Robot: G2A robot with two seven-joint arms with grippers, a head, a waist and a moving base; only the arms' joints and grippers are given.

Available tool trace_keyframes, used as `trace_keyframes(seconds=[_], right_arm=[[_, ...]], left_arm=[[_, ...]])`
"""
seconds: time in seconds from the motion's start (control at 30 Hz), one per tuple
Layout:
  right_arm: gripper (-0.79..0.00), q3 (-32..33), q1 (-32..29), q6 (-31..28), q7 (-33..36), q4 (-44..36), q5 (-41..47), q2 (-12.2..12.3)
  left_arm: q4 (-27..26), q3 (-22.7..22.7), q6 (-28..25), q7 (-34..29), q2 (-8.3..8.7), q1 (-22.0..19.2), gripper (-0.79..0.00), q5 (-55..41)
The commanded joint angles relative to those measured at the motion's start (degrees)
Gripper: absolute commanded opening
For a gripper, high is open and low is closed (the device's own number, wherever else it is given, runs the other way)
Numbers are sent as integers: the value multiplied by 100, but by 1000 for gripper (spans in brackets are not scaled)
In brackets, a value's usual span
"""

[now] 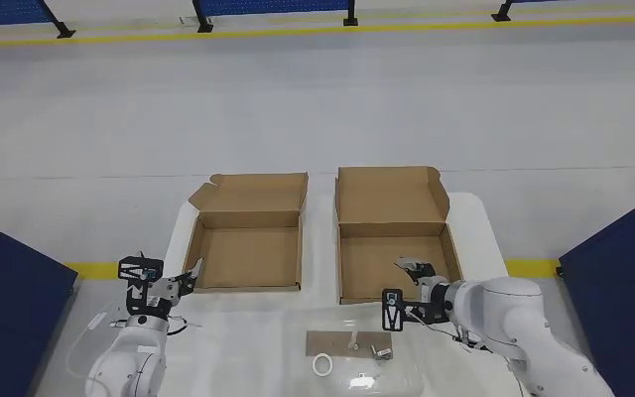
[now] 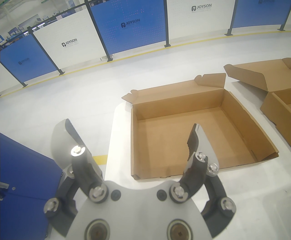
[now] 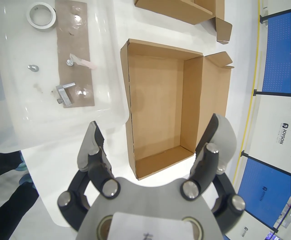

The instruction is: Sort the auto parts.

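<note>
White table [image 1: 319,248] in a fenced hall. Auto parts, e.g. bracket [image 3: 63,94] & ring [image 3: 41,16], are kept in a clear tray [image 3: 106,68] off the near-left corner of the right box [image 3: 156,102]. Right gripper [image 3: 154,120], spread & empty, is held at that box's near edge, nearer them than left gripper [image 2: 130,122], also spread

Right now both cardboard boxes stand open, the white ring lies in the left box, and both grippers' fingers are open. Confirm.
Wrong on the ring: the left box is empty in the left wrist view, and the white ring lies in the clear tray, as the right wrist view shows. The rest stands.
</note>
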Motion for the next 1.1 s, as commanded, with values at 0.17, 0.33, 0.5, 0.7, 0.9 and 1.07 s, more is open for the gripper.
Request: trace_keyframes(seconds=[0.17, 0.33, 0.5, 0.7, 0.9, 1.07], right_arm=[[0, -483, 138, 0, 0, 99, -18, 107], [0, -974, 562, 0, 0, 315, 92, 311], [0, -1495, 1091, 16, 17, 560, 362, 565], [0, -2210, 1755, 420, 421, 688, 1130, 895], [0, -3129, 2605, 1139, 1140, 614, 2316, 1253], [0, -3976, 3430, 1700, 1701, 571, 3379, 1509]], left_arm=[[0, 0, 0, 0, 0, 0, 0, 0], [0, 0, 0, 0, 0, 0, 0, 0], [0, 0, 0, 0, 0, 0, 0, 0], [0, 0, 0, 0, 0, 0, 0, 0], [0, 0, 0, 0, 0, 0, 0, 0], [0, 0, 0, 0, 0, 0, 0, 0]])
